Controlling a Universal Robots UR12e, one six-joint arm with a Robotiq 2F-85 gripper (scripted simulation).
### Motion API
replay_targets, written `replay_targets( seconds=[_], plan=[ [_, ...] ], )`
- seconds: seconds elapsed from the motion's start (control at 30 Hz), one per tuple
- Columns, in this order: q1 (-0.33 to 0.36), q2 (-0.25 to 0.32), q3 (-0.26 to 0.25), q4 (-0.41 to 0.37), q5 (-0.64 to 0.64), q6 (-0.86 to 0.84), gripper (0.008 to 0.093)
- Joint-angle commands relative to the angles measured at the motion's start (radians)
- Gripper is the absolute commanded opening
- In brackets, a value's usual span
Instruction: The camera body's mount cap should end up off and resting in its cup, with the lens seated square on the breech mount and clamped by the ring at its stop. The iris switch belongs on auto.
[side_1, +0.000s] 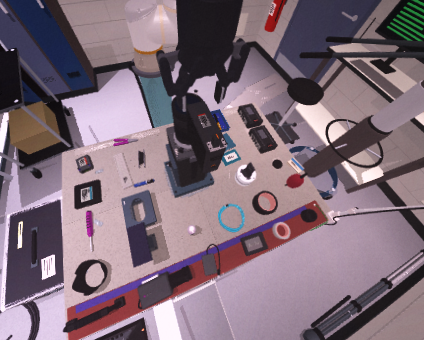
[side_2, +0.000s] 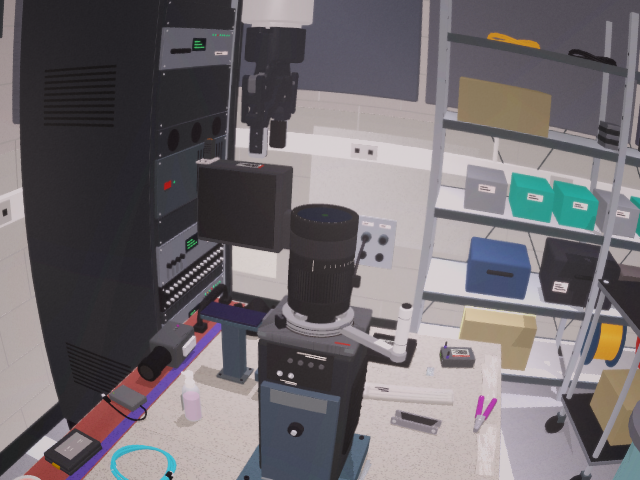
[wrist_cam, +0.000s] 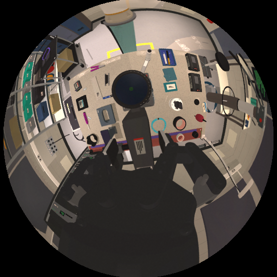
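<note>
My gripper (side_2: 267, 140) (wrist_cam: 138, 147) (side_1: 200, 92) hangs open and empty above the black box-shaped side unit (side_2: 243, 202) that sticks out beside the lens. The lens (side_2: 322, 261) (wrist_cam: 131, 88) stands upright on the camera body (side_2: 309, 392) (side_1: 192, 150), its front glass facing up. A pale clamp ring (side_2: 318, 323) circles the lens foot, and its lever arm (side_2: 375, 347) reaches out to the right. A white cup holding a black cap (side_1: 246, 174) (wrist_cam: 177, 104) sits on the table right of the body. The iris switch cannot be read.
The side unit top lies just under my fingers. A dark equipment rack (side_2: 124, 170) rises to the left and shelving (side_2: 527, 206) to the right. The table holds a cyan cable loop (side_1: 231, 217), tape rolls (side_1: 265, 202), a red blower (side_1: 295, 180) and a purple screwdriver (side_1: 89, 226).
</note>
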Motion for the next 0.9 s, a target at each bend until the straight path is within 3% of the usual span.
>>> replay_targets(
  seconds=[0.0, 0.47, 0.77, 0.87],
  plan=[
    [0.0, 0.0, -0.001, 0.0, 0.0, 0.0, 0.073],
    [0.0, -0.001, -0.001, 0.0, 0.0, 0.0, 0.048],
    [0.0, -0.001, -0.001, 0.0, 0.0, 0.0, 0.048],
    [0.0, -0.011, -0.03, 0.038, 0.0, 0.0, 0.048]
  ],
)
